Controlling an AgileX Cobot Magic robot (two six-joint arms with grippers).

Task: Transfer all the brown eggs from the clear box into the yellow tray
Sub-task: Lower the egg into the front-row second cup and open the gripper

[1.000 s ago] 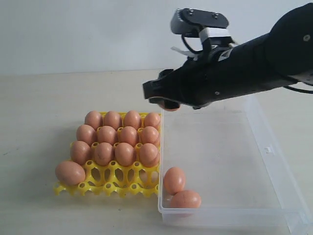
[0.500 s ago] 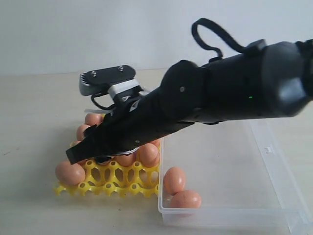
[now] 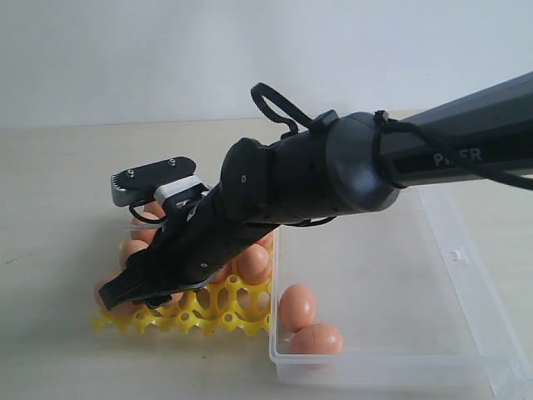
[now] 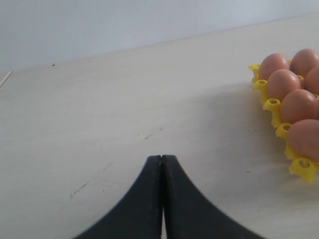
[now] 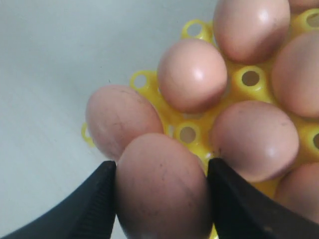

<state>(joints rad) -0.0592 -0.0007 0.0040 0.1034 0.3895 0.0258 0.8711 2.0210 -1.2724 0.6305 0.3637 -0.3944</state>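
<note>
My right gripper [image 5: 162, 186] is shut on a brown egg [image 5: 162, 184], holding it just above the front row of the yellow tray [image 5: 187, 134] beside the corner egg [image 5: 119, 119]. In the exterior view the right arm reaches across the yellow tray [image 3: 225, 308] with its gripper [image 3: 137, 292] low over the front-left cups; it hides most of the eggs there. Two brown eggs [image 3: 297, 306] [image 3: 316, 339] lie in the near left corner of the clear box [image 3: 466, 283]. My left gripper [image 4: 162, 158] is shut on nothing above bare table, the tray's eggs [image 4: 299, 105] off to one side.
The tray and the clear box stand side by side on a pale tabletop [image 3: 58, 192]. The right arm's thick black body [image 3: 333, 179] spans from the right edge across the box's far left corner. A plain wall lies behind.
The right arm has swung from above the box's far left corner over to the tray and dropped lower, carrying its egg down to the front-left cups.
</note>
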